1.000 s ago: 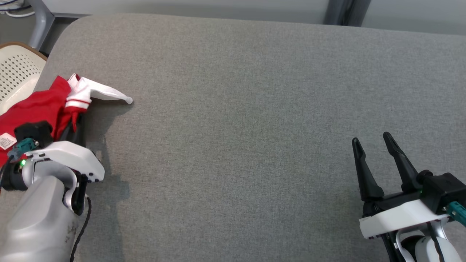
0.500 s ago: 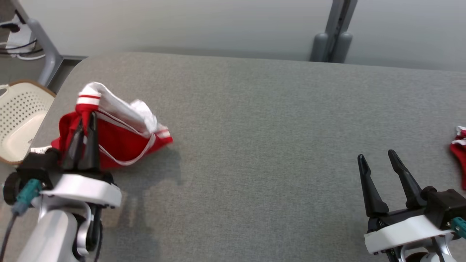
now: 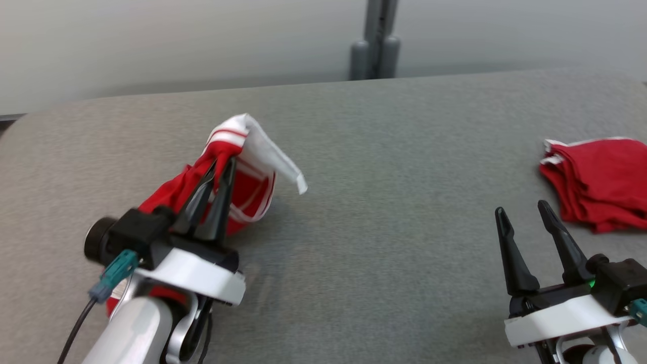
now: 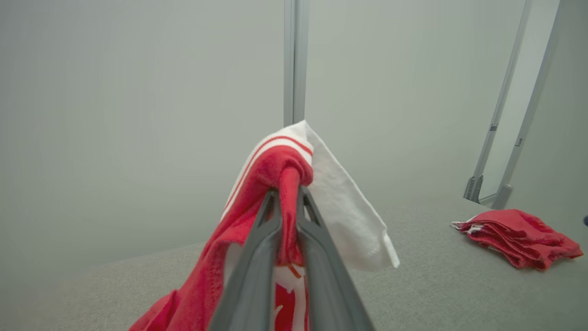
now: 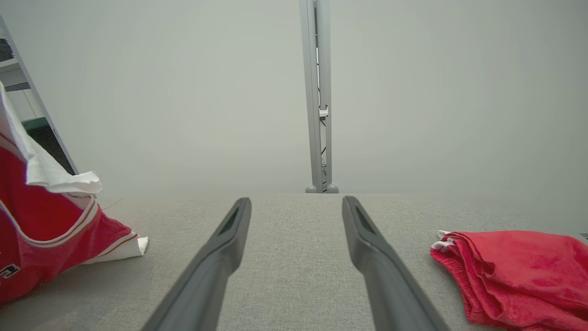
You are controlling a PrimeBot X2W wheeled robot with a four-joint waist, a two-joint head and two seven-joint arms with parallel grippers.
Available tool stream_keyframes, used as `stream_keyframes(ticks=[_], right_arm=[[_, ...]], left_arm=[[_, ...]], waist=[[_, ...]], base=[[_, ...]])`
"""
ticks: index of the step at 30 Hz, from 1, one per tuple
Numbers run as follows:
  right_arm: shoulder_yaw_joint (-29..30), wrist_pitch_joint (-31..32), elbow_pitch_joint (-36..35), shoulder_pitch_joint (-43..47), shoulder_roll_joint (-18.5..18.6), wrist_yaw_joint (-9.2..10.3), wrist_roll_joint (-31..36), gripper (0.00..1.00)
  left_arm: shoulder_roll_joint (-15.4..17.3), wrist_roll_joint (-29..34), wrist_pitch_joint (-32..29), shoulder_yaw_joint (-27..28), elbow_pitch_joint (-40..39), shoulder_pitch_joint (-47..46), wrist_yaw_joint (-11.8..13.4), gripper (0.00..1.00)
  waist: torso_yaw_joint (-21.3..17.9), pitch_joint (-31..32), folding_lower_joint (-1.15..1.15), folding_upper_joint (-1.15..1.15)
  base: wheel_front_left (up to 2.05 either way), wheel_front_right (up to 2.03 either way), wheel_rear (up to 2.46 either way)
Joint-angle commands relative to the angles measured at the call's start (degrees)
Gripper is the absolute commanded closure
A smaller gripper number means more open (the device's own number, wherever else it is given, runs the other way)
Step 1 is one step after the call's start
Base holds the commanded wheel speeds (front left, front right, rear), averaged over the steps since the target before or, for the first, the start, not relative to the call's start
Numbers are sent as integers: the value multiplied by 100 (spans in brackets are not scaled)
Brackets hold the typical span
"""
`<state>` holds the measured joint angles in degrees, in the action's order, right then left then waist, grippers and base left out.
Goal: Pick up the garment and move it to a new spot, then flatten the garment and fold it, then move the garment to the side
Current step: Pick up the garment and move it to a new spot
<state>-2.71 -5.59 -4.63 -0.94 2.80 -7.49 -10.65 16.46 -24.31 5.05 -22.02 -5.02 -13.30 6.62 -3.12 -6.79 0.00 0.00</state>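
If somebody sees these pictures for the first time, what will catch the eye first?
First, the red and white garment hanging bunched from the left gripper, whose jaws are shut on it, over the left part of the grey table. Next, a folded red pile lies at the table's far right, and the right gripper stands open and empty near it.

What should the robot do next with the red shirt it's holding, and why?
Probably lower it onto the bare middle of the table: the left gripper pinches the garment bunched up and partly lifted, so it cannot be flattened yet.
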Motion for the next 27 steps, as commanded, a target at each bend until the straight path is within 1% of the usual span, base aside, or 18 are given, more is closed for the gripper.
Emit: stream_keyframes(ticks=[1, 5, 9, 13, 18, 19, 20, 21, 24, 27], right_arm=[[-9, -58, -27, -87, 24, -1, -44, 0], [-4, -184, 28, -177, 23, -1, -164, 0], [-32, -339, 119, -241, 23, -1, -290, 0], [-27, -507, 274, -304, 21, -1, -433, 0], [-103, -678, 439, -420, 22, -1, -555, 0], [-112, -700, 466, -449, 22, -1, -564, 0], [-123, -720, 486, -474, 22, -1, -587, 0], [-134, -742, 510, -499, 20, -1, -599, 0], [-142, -782, 589, -557, 21, -1, -580, 0], [-119, -810, 655, -575, 23, -1, -544, 0]], left_arm=[[-25, 57, -14, -42, 0, -226, -62, 100], [-163, 172, -94, -233, 70, -816, -198, 100], [-309, 270, -240, -460, 304, -1295, -323, 100], [-542, 237, -294, -777, 663, -1536, -527, 100], [-773, 193, -421, -1258, 1319, -1506, -838, 100], [-819, 182, -422, -1337, 1410, -1469, -886, 84], [-840, 180, -427, -1399, 1489, -1443, -920, 40], [-860, 182, -426, -1475, 1551, -1418, -964, 0], [-896, 164, -427, -1690, 1642, -1351, -1077, 0], [-857, 161, -359, -1865, 1641, -1258, -1175, 0]], waist=[[-424, -242, 0, 0], [-904, -517, 0, 0], [-1290, -851, 0, 0], [-1500, -1150, 0, 0], [-1606, -1396, 0, 0], [-1600, -1423, 0, 0], [-1583, -1445, 0, 0], [-1561, -1459, 0, 0], [-1456, -1462, 0, 0], [-1314, -1382, 0, 0]], base=[[0, 0, 0], [0, 0, 0], [0, 0, 0], [0, 0, 0], [0, 0, 0], [0, 0, 0], [0, 0, 0], [0, 0, 0], [0, 0, 0], [0, 0, 0]])
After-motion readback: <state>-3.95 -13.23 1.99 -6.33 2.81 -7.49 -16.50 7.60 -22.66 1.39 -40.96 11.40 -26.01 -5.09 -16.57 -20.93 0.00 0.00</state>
